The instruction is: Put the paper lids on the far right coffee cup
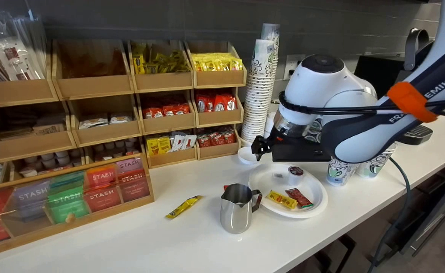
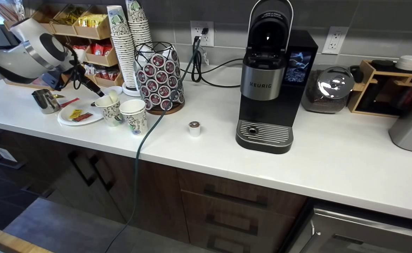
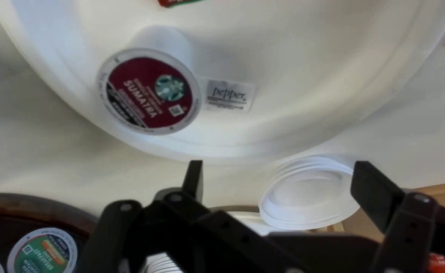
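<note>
Over the counter (image 1: pixel 184 242) here, the gripper (image 3: pixel 277 174) hangs with its fingers (image 3: pixel 374 195) well parted near the stacked paper lids (image 3: pixel 309 199), which sit just beside the white plate (image 3: pixel 298 64).

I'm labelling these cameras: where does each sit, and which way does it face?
In an exterior view: raised near the packet racks, facing obliquely along the counter; robot arm at picture right.
In an exterior view: raised opposite the Keurig brewer, facing the wall; robot arm at picture left.
Wrist view: behind the gripper, facing down at the plate and paper lids; fingers at bottom.
Both exterior views share the metal pitcher.
</note>
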`<action>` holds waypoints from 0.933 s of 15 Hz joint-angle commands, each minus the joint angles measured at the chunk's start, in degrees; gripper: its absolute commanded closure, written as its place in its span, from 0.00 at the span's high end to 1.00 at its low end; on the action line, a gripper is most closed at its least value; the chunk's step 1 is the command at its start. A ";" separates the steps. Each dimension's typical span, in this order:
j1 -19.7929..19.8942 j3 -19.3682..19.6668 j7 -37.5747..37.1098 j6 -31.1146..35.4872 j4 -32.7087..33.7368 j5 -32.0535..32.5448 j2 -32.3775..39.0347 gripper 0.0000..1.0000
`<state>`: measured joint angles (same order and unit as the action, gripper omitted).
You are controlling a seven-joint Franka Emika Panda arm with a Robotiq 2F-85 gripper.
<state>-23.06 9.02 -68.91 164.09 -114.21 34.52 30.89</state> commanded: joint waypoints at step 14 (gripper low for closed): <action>0.82 2.29 1.67 4.21 11.96 -9.94 11.48 0.78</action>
<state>-20.21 9.06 -68.84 167.17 -105.52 29.55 38.79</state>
